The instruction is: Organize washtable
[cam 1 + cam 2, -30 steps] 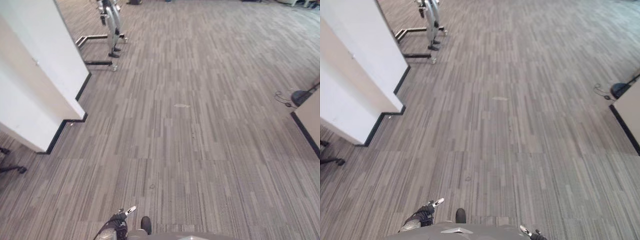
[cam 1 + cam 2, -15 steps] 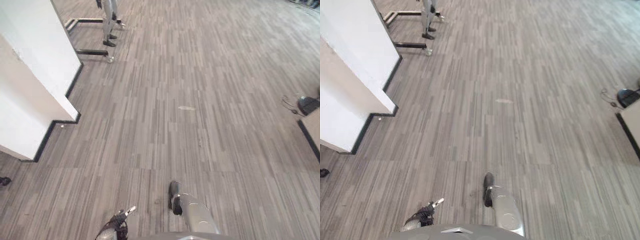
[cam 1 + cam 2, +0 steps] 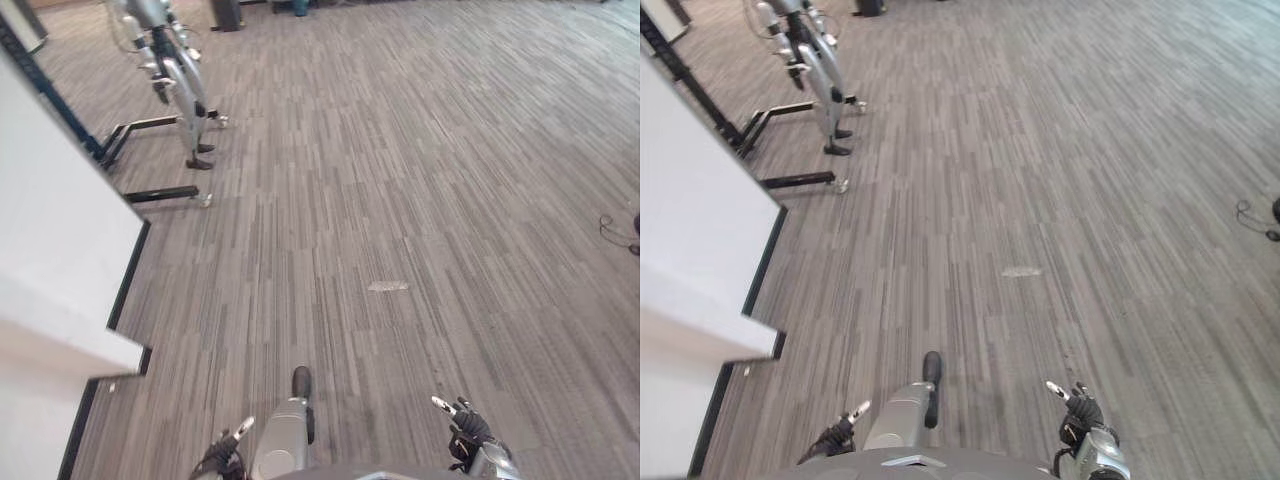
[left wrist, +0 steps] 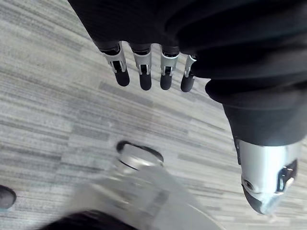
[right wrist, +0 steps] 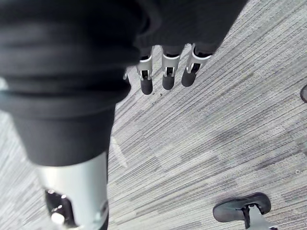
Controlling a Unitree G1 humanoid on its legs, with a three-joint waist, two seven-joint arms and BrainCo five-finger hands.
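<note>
Fingers (image 4: 142, 76) of the left hand (image 3: 225, 458) hang straight and relaxed over bare floor, grasping nothing; the right hand (image 3: 466, 428) is the same, its fingers (image 5: 167, 76) loose and empty.

The grey striped carpet floor (image 3: 420, 180) spreads ahead. A white wall block with black skirting (image 3: 60, 250) stands on the left, a silver-grey humanoid robot at a black wheeled frame beyond it, and a small pale scrap (image 3: 387, 286) lies on the carpet.

I see no washtable, so which way it lies, or which hand is nearer, cannot be judged.

no readable text, labels, numbers or signs anywhere
</note>
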